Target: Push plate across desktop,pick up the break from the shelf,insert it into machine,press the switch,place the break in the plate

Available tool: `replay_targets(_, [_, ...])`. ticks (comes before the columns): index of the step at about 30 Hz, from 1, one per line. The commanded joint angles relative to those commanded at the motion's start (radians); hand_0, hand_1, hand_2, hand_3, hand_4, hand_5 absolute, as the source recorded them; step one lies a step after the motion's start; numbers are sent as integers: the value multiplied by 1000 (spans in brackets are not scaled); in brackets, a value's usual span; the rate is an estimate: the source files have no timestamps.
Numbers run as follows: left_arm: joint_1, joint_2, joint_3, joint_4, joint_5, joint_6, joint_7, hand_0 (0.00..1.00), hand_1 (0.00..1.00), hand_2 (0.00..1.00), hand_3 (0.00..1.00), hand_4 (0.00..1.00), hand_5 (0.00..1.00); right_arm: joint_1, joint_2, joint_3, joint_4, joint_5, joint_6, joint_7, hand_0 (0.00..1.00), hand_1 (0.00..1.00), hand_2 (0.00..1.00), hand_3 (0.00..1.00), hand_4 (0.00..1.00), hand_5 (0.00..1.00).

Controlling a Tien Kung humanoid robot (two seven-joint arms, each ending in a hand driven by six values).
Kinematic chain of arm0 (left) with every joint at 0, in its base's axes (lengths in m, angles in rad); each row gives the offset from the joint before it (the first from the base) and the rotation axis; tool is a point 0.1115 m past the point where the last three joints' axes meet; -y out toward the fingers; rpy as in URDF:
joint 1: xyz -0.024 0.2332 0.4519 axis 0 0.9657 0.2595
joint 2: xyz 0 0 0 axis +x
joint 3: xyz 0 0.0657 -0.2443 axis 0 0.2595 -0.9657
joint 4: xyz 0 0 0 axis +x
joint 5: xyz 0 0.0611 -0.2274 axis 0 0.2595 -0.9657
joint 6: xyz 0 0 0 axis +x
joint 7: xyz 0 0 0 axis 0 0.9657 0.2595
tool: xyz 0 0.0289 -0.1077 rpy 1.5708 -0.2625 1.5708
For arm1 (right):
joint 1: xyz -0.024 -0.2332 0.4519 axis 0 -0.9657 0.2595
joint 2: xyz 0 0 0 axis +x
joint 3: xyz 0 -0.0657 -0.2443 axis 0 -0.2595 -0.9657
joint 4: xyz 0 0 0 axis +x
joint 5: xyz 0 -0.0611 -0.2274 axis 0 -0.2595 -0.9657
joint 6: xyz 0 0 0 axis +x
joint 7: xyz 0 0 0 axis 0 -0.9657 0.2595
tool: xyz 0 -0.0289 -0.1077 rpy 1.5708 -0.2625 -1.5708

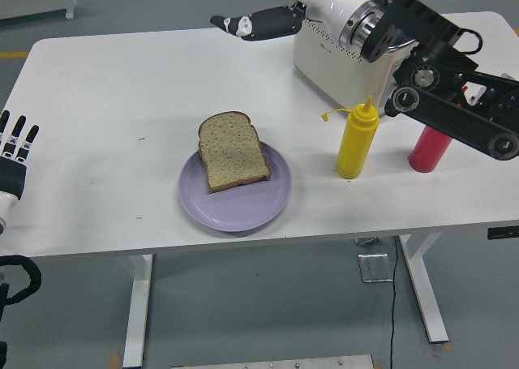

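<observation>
Grey floor surrounds our white desk, which has wide bare stretches on its left half and along its far edge. At the left edge our left hand rests with its fingers straight and slightly spread, holding nothing and well apart from everything else; we judge it is parked there because the work falls to the other arm.

Just left of the middle, the purple plate sits near the front edge, fully on the desk. The slice of bread lies flat on it, its upper crust overhanging the plate's far-left rim. With the bread on the plate, we judge the last step done.

Farther right stand the yellow squeeze bottle and the red bottle, upright and apart, just in front of the toaster, which is largely hidden by our right arm. Our right hand hangs high above the far part of the desk, empty, fingers loosely extended, well apart from the bread. From there it has open room to the left, while the bottles crowd the space beneath the forearm.
</observation>
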Motion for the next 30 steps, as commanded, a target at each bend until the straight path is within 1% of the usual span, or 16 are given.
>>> replay_targets(1, [0,1,-2,-1,0,0,0,811,869,944,788,587,998,-6,-18,28,9,29,2,7,776,785,838,876,667,379])
replay_targets(2, [0,1,-3,-3,-1,0,0,812,868,944,787,590,998,-14,-39,56,16,59,5,14,802,791,822,838,520,396])
replay_targets(4, [2,3,-9,-6,-2,0,0,812,868,944,787,590,998,-36,-82,120,22,134,14,24,802,791,822,838,520,396])
replay_targets(7, [6,8,-19,-11,-2,-1,0,812,868,944,787,590,998,-82,-145,205,19,238,35,18,802,791,822,838,520,396])
replay_targets(8, [7,10,-22,-13,-2,-2,0,813,869,945,788,591,998,-98,-164,232,16,273,43,13,806,801,813,825,477,460])
replay_targets(13, [8,22,-37,-20,-2,-4,1,813,869,945,788,591,998,-205,-271,385,-14,463,76,-30,806,801,813,825,477,460])
replay_targets(14, [8,24,-38,-21,-3,-5,1,812,869,945,787,592,998,-226,-289,415,-20,499,81,-40,810,786,809,822,451,480])
replay_targets(16, [7,28,-42,-23,-4,-7,3,812,869,945,787,592,998,-277,-329,481,-29,580,90,-59,810,786,809,822,451,480])
replay_targets(18, [7,30,-45,-24,-4,-9,6,812,869,945,787,592,998,-325,-357,539,-33,649,94,-73,810,786,809,822,451,480])
replay_targets(19, [7,31,-47,-25,-4,-11,8,812,869,945,787,592,998,-353,-369,573,-34,691,96,-78,810,786,809,822,451,480])
replay_targets(20, [7,32,-49,-25,-4,-13,10,813,869,946,789,593,998,-384,-380,608,-35,732,98,-82,820,797,811,823,444,501])
replay_targets(24, [8,33,-54,-27,-4,-22,23,813,869,946,789,593,998,-485,-403,714,-30,842,109,-87,820,797,811,823,444,501])
replay_targets(25, [8,33,-55,-27,-5,-27,29,813,869,946,789,593,998,-517,-405,745,-27,870,114,-86,820,797,811,823,444,501])
replay_targets(26, [8,33,-56,-28,-7,-32,34,813,869,945,790,593,998,-545,-405,770,-22,890,119,-85,846,810,822,839,452,502])
replay_targets(28, [9,32,-56,-28,-10,-44,48,813,869,945,790,593,998,-605,-400,823,-13,921,132,-78,846,810,822,839,452,502])
replay_targets(30, [9,32,-55,-28,-11,-57,64,813,869,945,790,593,998,-664,-387,874,-6,913,146,-60,846,810,822,839,452,502])
